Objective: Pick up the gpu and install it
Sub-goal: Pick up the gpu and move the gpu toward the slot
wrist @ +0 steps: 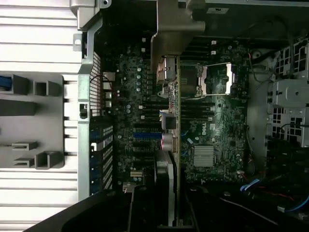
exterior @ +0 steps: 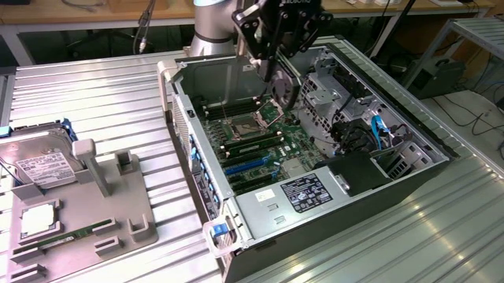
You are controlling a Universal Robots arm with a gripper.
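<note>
Gripper [exterior: 268, 63]: we see it clenched on the graphics card [exterior: 282, 91].
Graphics card: upright, over the motherboard [exterior: 260, 150] in the open case [exterior: 183, 118].

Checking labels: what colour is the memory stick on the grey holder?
The memory stick is green; exterior view shows it best.

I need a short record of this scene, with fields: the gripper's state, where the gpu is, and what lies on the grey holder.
gripper: shut on the gpu
gpu: held on edge over the motherboard, inside the open computer case; not in a slot
grey holder: hard drive and green memory stick, at the exterior view's left
</note>
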